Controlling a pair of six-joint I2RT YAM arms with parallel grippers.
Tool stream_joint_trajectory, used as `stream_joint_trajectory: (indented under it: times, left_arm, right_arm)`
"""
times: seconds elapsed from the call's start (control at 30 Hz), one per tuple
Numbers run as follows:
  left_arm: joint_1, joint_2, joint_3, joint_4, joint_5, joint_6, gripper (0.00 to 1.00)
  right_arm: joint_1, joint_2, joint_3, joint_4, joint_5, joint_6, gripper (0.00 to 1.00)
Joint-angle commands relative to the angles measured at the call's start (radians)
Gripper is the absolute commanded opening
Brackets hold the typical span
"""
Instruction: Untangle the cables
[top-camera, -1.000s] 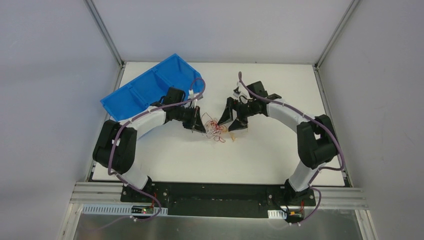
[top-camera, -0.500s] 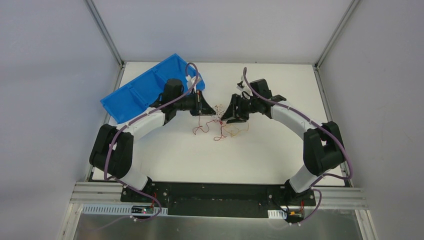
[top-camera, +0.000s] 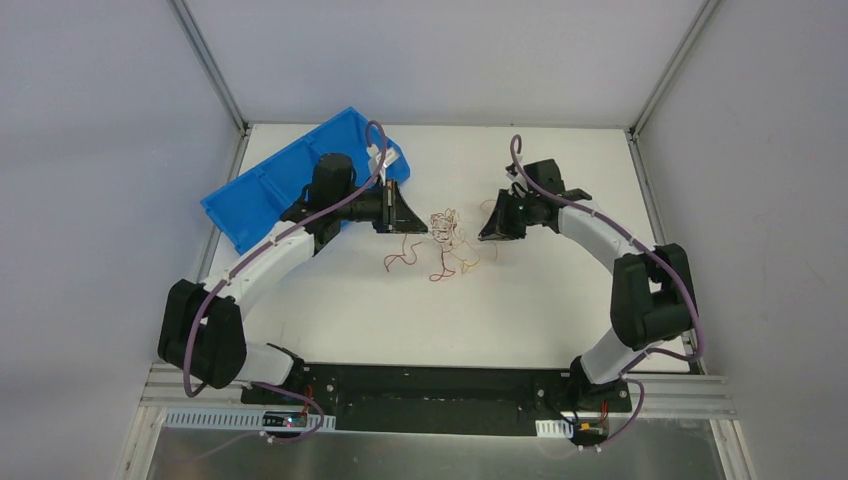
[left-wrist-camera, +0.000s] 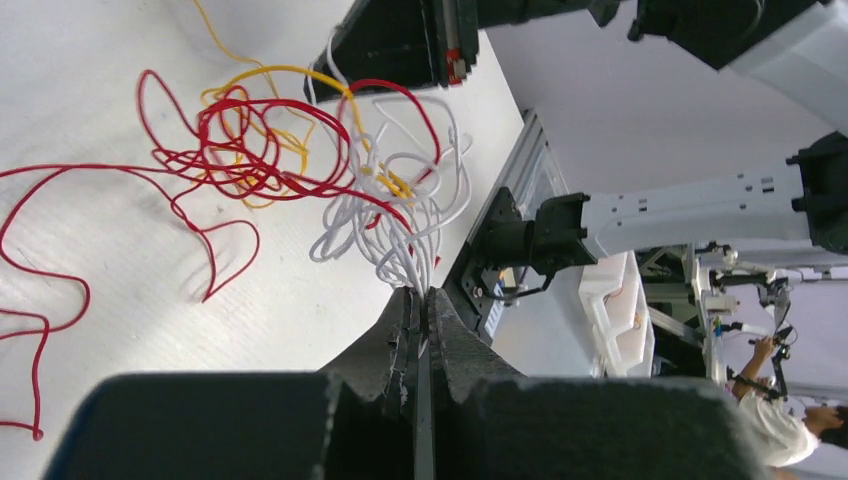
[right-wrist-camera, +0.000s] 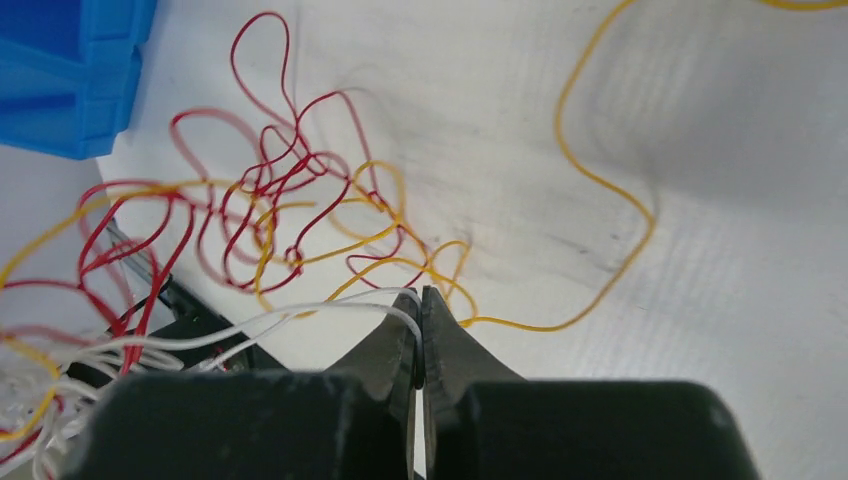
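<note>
I am gripping with my left pincer (top-camera: 415, 222), which has the blue bin (top-camera: 270, 185) just behind it. Its jaws are pressed together with no gap showing, and in its wrist view a bundle of white wires (left-wrist-camera: 390, 220) is running straight into the pinch at the fingertips (left-wrist-camera: 420, 300). Just ahead of that pincer the cables (top-camera: 447, 228) are hanging and lying as one loose knot. The white loops are sitting nearest my tips. The red wires (left-wrist-camera: 240, 150) are spreading beyond them and trailing down onto the table (top-camera: 560, 300), and the orange-yellow wires (left-wrist-camera: 270, 75) are threading through the red ones.

On the far side of the knot I am holding with my right pincer (top-camera: 487, 225), also closed tight. Its wrist view is showing white wires (right-wrist-camera: 300, 315) entering the tips (right-wrist-camera: 418, 300). An orange-yellow wire (right-wrist-camera: 600, 180) is passing right beside them, but I cannot tell whether it is also caught. The red wires (right-wrist-camera: 270, 190) are lying ahead of it and to its left, free of the jaws.

I am judging this to be the spreading step, with both pincers on the white strands and the knot between them, not yet separated. Next, I am thinking of drawing the two pincers farther apart, slowly, so the white comes out of the red and yellow without cinching the loops.
</note>
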Motion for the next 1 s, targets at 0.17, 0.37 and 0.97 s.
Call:
stream_joint_trajectory:
  times: [0.17, 0.37, 0.97]
  left_arm:
    - [-0.005, -0.112, 0.089, -0.202, 0.103, 0.202, 0.00]
    - [0.049, -0.152, 0.158, -0.302, 0.184, 0.280, 0.00]
    - [0.355, -0.152, 0.754, -0.493, -0.019, 0.441, 0.00]
  right_arm:
    - [-0.109, -0.124, -0.021, -0.143, 0.116, -0.246, 0.00]
    - [-0.268, -0.112, -0.009, -0.218, 0.252, -0.362, 0.00]
    - [-0.595, 0.039, 0.081, -0.210, 0.357, -0.532, 0.00]
